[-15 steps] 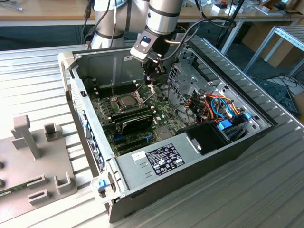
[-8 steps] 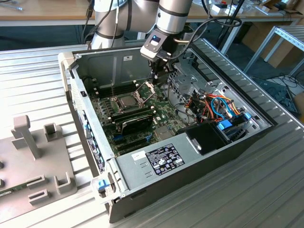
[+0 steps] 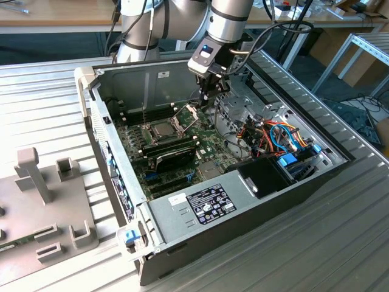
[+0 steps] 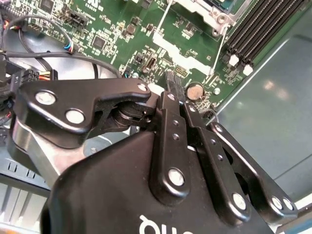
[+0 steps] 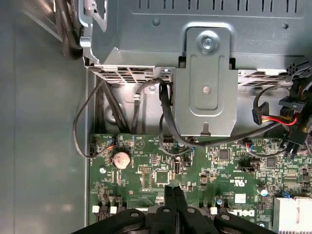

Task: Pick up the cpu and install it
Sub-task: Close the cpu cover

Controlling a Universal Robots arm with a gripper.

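Observation:
The cpu (image 3: 160, 129) is a small silver-grey square lying flat in its socket on the green motherboard (image 3: 206, 143) inside the open computer case. The hinged socket frame (image 3: 186, 114) stands raised just beside it, toward the exterior view's right. My gripper (image 3: 206, 101) hangs above the board to the right of that frame, apart from the cpu. In both wrist views its black fingers (image 5: 174, 191) are pressed together, with nothing visible between them. The fingertips (image 4: 171, 88) hover over the board near a round coin cell (image 4: 195, 91).
A long black module (image 3: 175, 156) lies across the board in front of the socket. A grey power supply (image 3: 200, 204) fills the case's front, and coloured cables (image 3: 276, 137) crowd the right side. A metal drive bracket (image 5: 207, 83) and the case wall (image 3: 146, 82) stand close by.

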